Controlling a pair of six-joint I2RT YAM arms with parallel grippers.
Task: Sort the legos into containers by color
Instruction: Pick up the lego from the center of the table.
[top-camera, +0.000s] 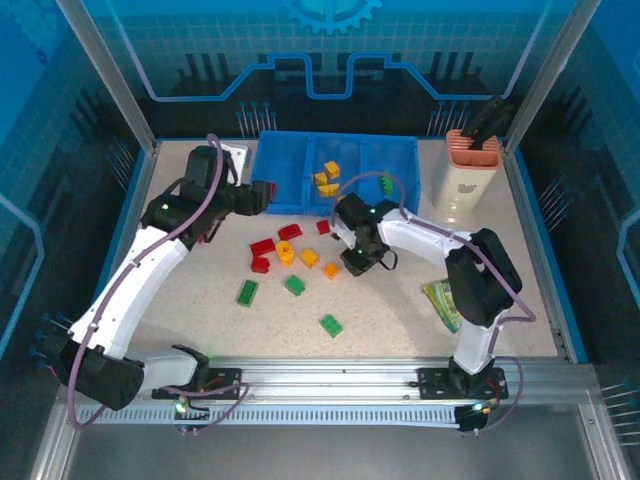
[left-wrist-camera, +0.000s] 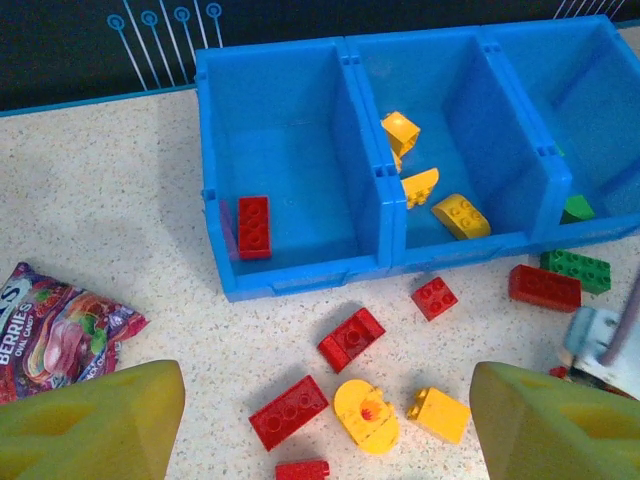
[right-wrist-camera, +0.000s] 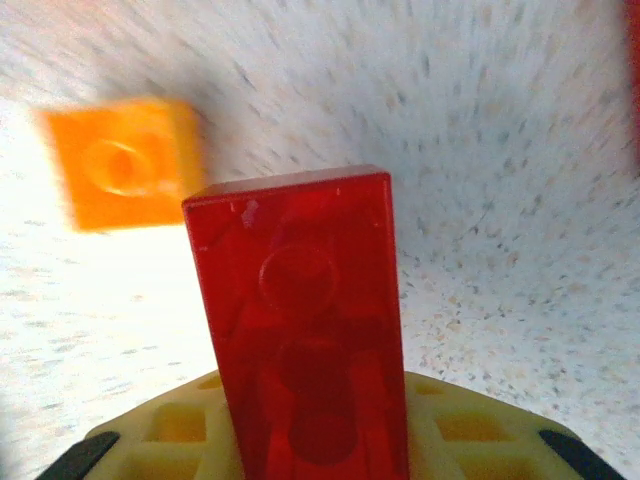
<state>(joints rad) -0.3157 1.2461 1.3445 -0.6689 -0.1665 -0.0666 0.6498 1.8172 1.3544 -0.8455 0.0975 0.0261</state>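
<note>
Top external view: the desk (top-camera: 200, 320) is the biggest thing here, with the blue bin (top-camera: 300, 207) at its far middle, three compartments side by side. My left gripper (left-wrist-camera: 325, 385) hovers just in front of the bin's left end, its jaws wide apart with nothing between them. My right gripper (top-camera: 358, 262) is over the middle of the desk, closed on a red brick (right-wrist-camera: 300, 330). That brick stands on end against my pad, with an orange brick (right-wrist-camera: 120, 165) lying on the desk just beyond it.

From the left wrist, the left compartment holds one red brick (left-wrist-camera: 253, 226), the middle one holds yellow bricks (left-wrist-camera: 460, 215), and a green brick (left-wrist-camera: 577, 208) shows in the right one. Loose bricks (left-wrist-camera: 350, 340) in red, yellow and green lie scattered in front of the bin.

The risks, as I judge them:

- **Loose hold:** I seem to hold the brick by one end, so it could pivot or slip out if I swing quickly.
- **Arms meeting:** Red belongs on the left, right where my left gripper waits, so reaching across could bring my two arms together.
- **Wrong colour:** Letting go too early, over the middle compartment, would put red among the yellow.
- **Low carry:** If I carry the brick too low, it could catch the bin's front wall or knock the loose bricks.
</note>
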